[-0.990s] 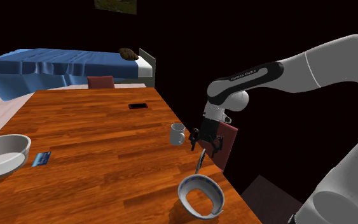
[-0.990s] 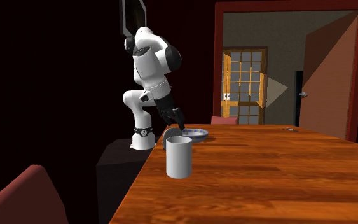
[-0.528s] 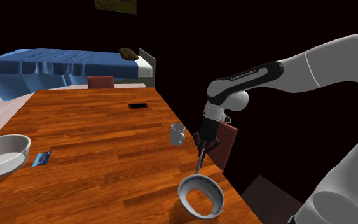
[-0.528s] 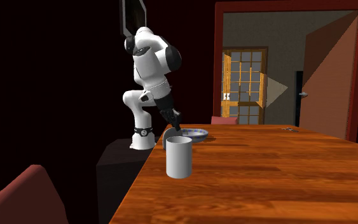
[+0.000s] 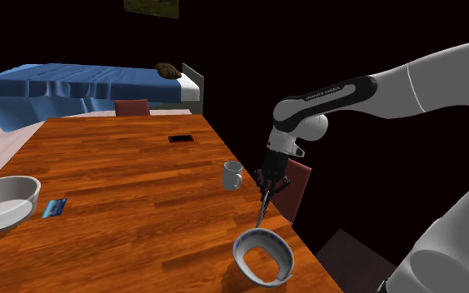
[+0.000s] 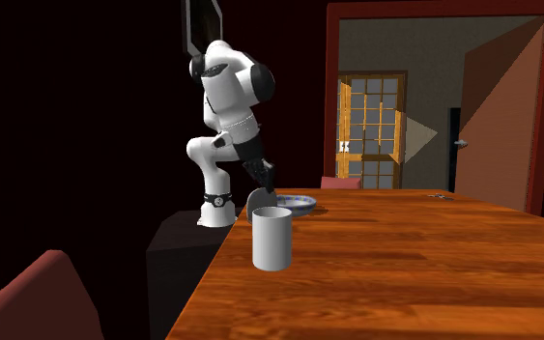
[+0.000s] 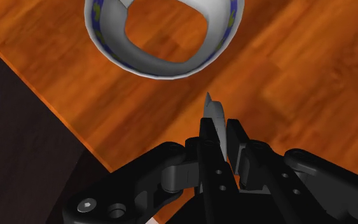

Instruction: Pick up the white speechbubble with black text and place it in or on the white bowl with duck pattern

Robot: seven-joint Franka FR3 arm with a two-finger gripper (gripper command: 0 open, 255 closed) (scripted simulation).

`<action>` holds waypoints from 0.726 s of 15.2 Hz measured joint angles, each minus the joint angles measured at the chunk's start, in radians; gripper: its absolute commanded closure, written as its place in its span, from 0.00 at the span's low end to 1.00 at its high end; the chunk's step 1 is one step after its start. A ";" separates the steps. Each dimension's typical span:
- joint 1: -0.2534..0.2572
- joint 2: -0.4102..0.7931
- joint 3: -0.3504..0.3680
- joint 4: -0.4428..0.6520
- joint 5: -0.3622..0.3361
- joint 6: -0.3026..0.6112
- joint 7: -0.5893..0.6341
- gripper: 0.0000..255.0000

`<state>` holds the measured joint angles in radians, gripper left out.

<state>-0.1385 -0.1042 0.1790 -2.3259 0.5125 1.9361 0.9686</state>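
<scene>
plain grey bowl [image 5: 3, 202] and blue card [image 5: 55, 207] are seen at the shoulder view's left on the wooden table [image 5: 141, 200], with a white mug [image 5: 233, 175] further right. just right of the mug, the gripper [image 5: 265, 187] is clamped on the thin speech bubble [image 5: 262, 210], which is held edge-on above the wood, near the patterned bowl [image 5: 267, 236].

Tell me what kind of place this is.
Most likely a home's living space: a long wooden table with a mug on it, a blue-covered bed just beyond, and a paned door through a doorway.
</scene>
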 measured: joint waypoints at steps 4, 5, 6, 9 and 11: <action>-0.002 -0.022 -0.003 0.026 -0.006 -0.044 0.019 1.00; -0.003 -0.029 -0.004 0.034 -0.008 -0.059 0.024 1.00; -0.003 -0.037 -0.005 0.039 -0.010 -0.071 0.028 1.00; -0.005 -0.058 -0.008 0.058 -0.014 -0.109 0.043 1.00; -0.005 -0.067 -0.009 0.078 -0.016 -0.135 0.056 1.00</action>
<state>-0.1437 -0.1712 0.1700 -2.2477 0.4962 1.8009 1.0242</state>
